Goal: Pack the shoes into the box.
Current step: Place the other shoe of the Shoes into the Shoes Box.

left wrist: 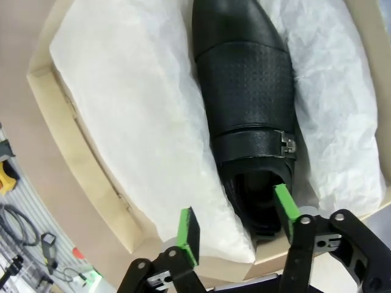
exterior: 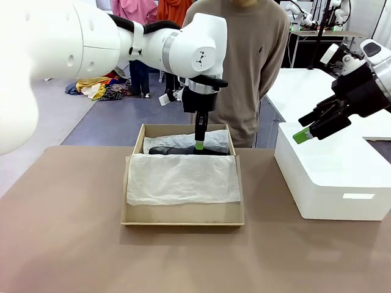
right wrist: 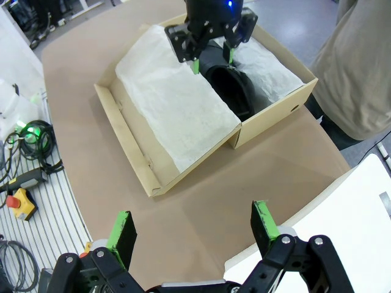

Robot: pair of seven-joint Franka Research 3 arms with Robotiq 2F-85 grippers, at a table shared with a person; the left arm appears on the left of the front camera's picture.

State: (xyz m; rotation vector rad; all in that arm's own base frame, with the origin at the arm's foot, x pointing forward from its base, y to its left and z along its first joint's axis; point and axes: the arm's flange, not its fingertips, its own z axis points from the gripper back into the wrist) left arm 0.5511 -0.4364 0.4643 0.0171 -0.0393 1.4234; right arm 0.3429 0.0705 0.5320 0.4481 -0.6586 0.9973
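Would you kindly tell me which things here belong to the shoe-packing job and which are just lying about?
Job: black buckled shoe, tan cardboard shoebox, white tissue paper, left gripper.
Lying about: large white box, yellow emergency-stop button.

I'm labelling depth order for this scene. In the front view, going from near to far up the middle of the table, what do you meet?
box lid → white tissue paper → black shoe → person
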